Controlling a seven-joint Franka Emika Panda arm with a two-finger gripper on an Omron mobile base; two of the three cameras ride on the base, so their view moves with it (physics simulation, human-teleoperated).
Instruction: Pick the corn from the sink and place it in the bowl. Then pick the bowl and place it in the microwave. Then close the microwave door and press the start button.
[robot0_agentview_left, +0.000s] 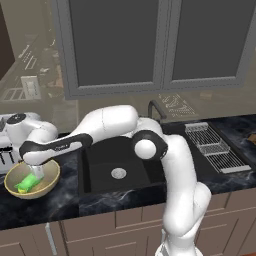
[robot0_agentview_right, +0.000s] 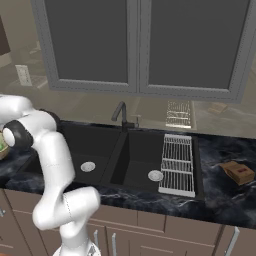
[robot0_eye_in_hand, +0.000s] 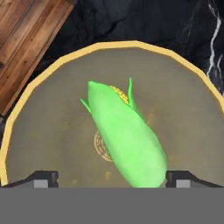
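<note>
A: Worrying about the lift-off. The gripper (robot0_eye_in_hand: 112, 179) hangs spread wide just above the bowl (robot0_agentview_left: 49, 183), and the corn (robot0_eye_in_hand: 124, 138) lies between its fingertips (robot0_eye_in_hand: 43, 178), close to the one on the toaster side. If the hand rises crooked, a tip could catch the husk and drag the cob back out.

B: Is the corn actually let go?

A: I judge so. It rests on the speckled floor of the bowl, yellow end pointing away from the gripper, and the tips stand apart from each other with nothing clamped.

B: Anything else?

A: The bowl sits on the dark tabletop (robot0_agentview_left: 60, 207) directly beneath the gripper, with a toaster (robot0_agentview_left: 10, 150) just beyond. Grasping the rim carelessly could tip it and roll the corn out.
</note>
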